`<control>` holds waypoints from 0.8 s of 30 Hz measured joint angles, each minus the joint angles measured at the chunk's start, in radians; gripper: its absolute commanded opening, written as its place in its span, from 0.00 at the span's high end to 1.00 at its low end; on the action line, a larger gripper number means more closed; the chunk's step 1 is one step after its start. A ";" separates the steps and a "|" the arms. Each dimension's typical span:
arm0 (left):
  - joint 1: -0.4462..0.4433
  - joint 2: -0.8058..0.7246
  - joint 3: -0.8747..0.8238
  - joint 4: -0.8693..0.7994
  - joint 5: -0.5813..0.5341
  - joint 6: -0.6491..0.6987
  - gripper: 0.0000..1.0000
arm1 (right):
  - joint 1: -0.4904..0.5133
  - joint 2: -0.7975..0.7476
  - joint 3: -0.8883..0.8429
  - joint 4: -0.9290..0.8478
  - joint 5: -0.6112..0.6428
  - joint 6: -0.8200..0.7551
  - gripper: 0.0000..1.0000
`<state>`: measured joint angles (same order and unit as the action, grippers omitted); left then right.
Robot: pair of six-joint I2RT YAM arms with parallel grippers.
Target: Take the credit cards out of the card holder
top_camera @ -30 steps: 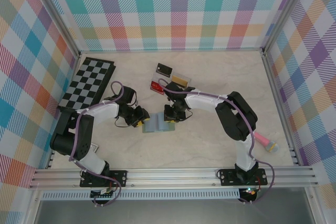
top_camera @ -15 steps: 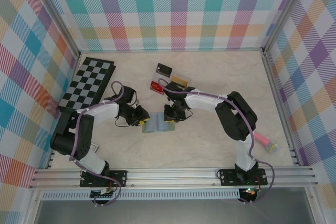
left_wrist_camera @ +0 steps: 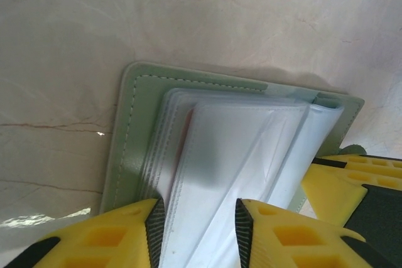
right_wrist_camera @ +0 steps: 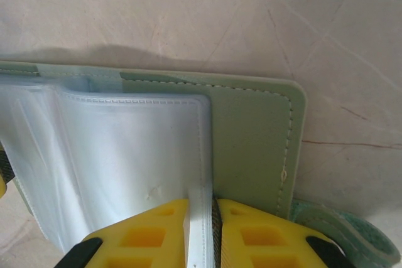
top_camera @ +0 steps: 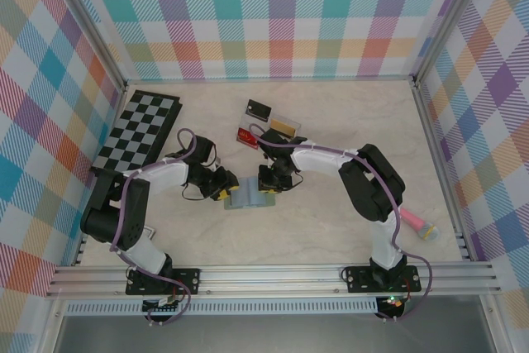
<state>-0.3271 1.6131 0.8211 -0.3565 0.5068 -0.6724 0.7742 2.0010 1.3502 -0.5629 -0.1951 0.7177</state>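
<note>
The grey-green card holder (top_camera: pixel 250 197) lies open on the table between both grippers, its clear sleeves (left_wrist_camera: pixel 239 149) fanned up. My left gripper (left_wrist_camera: pixel 200 224) is at its left end, jaws apart with a clear sleeve between the pads. A faint red edge (left_wrist_camera: pixel 183 139) shows inside the sleeves. My right gripper (right_wrist_camera: pixel 202 208) is shut on the edge of the sleeve stack (right_wrist_camera: pixel 125 149) beside the green cover (right_wrist_camera: pixel 251 136). Behind the holder, a red card (top_camera: pixel 247 136), a dark card (top_camera: pixel 259 108) and a yellow-orange card (top_camera: pixel 284 126) lie on the table.
A folded checkerboard (top_camera: pixel 140 130) lies at the left wall. A pink and pale blue object (top_camera: pixel 420 223) rests by the right wall. The yellow-orange card sits on a pale clear tray (top_camera: pixel 274 118). The holder's green strap (right_wrist_camera: pixel 352 240) sticks out at its right end.
My left gripper has shifted slightly right toward the card holder. The right gripper and the holder have stayed in place.
</note>
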 measured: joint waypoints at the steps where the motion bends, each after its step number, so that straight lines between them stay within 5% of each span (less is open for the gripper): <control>1: -0.003 0.000 0.002 0.000 -0.002 0.004 0.60 | 0.000 0.000 0.000 0.000 0.000 0.000 0.82; 24: -0.040 0.031 0.032 -0.002 0.047 0.034 0.63 | -0.001 0.000 0.000 0.002 -0.005 0.000 0.82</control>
<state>-0.3672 1.6444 0.8528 -0.3588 0.5537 -0.6380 0.7731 2.0010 1.3502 -0.5606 -0.2005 0.7177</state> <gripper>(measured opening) 0.368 0.182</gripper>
